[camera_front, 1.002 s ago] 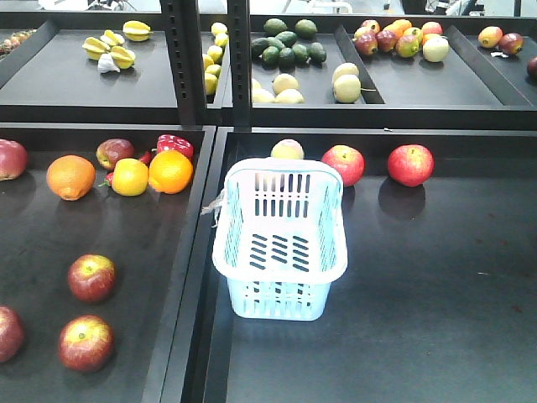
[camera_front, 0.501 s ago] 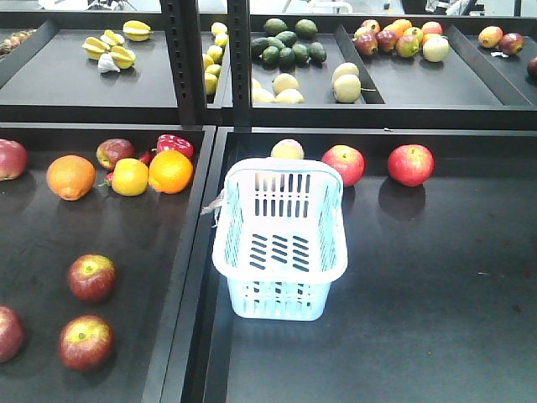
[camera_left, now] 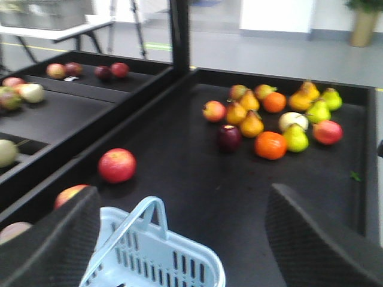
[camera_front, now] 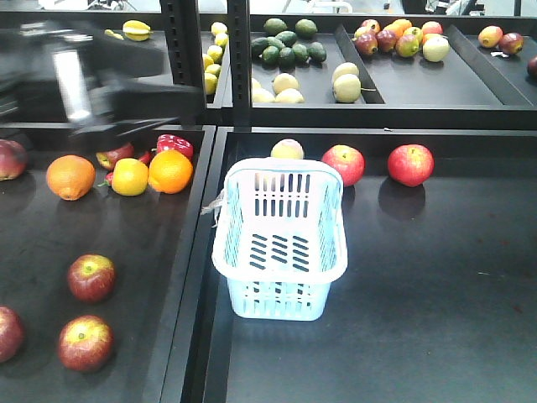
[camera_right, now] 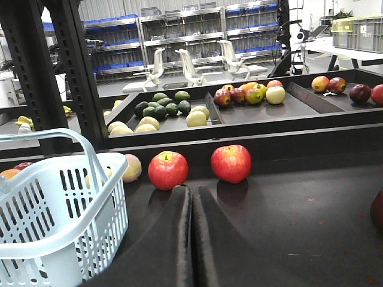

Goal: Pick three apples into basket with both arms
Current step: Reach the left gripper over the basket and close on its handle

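First, note that the left gripper [camera_left: 182, 200] is moving, spread, with the empty basket [camera_left: 161, 263] low between its fingers [camera_left: 54, 245], then part the right gripper [camera_right: 191, 192], now pressed together, before advancing onto the red apple [camera_right: 168, 170] just ahead of its tips.

Three dark red, yellow-streaked round apples sit apart from one another at the lower left of the front view: the upper apple [camera_front: 91, 278], the lower apple [camera_front: 85, 342], and the edge apple [camera_front: 7, 333], which is cut by the frame's left edge. The pale blue slotted plastic basket [camera_front: 279, 239] stands upright at frame centre, well apart from them, with its slotted floor showing and a scrap of clear film [camera_front: 214, 206] at its left side. The black left arm [camera_front: 92, 80] is a blur at upper left. The left gripper [camera_left: 182, 197] is spread wide above the basket. The right gripper [camera_right: 192, 190] has its fingers pressed together.
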You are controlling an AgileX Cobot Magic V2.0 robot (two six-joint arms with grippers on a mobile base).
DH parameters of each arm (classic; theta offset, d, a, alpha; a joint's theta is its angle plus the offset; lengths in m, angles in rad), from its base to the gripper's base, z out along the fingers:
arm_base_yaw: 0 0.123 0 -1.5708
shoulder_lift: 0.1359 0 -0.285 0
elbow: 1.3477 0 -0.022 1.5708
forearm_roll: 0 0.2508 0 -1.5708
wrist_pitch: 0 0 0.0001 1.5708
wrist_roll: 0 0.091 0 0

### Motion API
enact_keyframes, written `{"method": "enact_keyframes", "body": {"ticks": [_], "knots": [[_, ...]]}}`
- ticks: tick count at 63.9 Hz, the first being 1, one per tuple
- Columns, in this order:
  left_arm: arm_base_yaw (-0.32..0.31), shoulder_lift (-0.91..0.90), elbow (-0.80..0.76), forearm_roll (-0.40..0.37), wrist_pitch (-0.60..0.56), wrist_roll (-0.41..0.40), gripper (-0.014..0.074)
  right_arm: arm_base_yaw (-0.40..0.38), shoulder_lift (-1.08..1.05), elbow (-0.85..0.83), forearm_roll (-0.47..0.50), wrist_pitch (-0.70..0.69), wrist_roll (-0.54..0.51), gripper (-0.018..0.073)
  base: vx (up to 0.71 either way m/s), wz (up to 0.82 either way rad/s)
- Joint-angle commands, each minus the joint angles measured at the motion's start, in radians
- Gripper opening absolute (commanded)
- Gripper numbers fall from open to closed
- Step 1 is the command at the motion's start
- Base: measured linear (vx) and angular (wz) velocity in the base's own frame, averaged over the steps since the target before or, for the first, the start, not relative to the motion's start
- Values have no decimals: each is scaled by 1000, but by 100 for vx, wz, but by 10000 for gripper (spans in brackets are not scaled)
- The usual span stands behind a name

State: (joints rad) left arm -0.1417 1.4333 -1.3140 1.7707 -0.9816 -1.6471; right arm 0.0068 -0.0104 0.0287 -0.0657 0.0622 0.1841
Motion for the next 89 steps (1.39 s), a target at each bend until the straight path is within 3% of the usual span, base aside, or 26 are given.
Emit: {"method": "enact_keyframes", "body": {"ticks": [1,18,32,89], "knots": [[-36,100,-136,3,-9,-4,569,-7,-11,13,-9,-68,-10,-4,0,0],[-116,408,-393,3,-19,-2,569,-7,-11,13,-9,-68,-10,-4,0,0],[-149,563,-484,3,-14,105,569,-7,-11,13,-9,-68,-10,-4,0,0],[-149,643,-499,3,128,171,503,-7,-11,13,-9,-68,-10,-4,0,0]]}}
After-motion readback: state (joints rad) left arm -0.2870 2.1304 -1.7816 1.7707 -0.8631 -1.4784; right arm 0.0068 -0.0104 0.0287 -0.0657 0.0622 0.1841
